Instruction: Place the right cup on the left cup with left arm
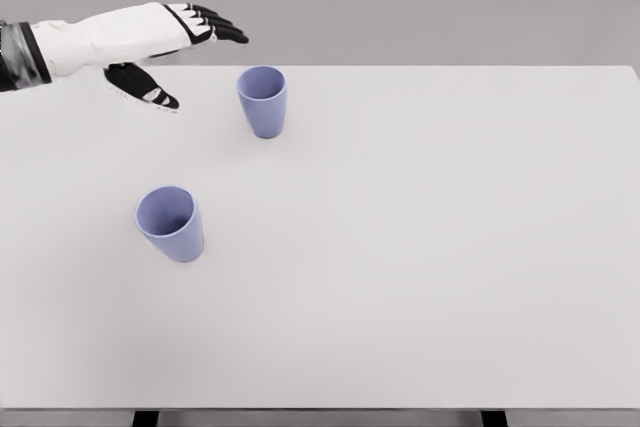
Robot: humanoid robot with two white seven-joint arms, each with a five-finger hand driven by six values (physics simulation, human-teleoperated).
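Head view shows a white table (420, 247) with two blue-violet cups standing upright on it, mouths open upward. One cup (263, 101) stands near the far edge, left of the middle. The other cup (171, 223) stands nearer the camera and further left, well apart from the first. The left hand (180, 52) comes in from the upper left on a white arm and hovers to the left of the far cup, its dark fingers (222, 27) spread and the thumb hanging down, holding nothing and touching neither cup.
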